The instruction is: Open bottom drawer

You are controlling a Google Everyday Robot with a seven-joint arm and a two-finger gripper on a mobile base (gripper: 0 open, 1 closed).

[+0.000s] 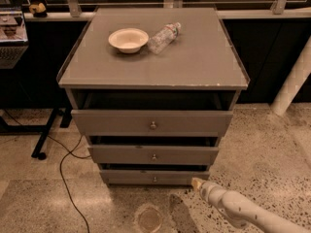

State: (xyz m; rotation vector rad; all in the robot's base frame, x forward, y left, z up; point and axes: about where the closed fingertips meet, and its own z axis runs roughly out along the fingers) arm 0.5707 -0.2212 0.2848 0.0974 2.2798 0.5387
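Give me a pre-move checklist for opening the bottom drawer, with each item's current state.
1. Target picked out: bottom drawer, slimmest front, lowest of three: ok.
2. Its knob in view, nothing covering it: ok.
3. Gripper at the knob: not ok; it is low by the front's right end, off to the knob's right.
4. Cable out of the drawer's path: ok; it lies on the floor to the left.
5. Drawer already pulled out: cannot tell.
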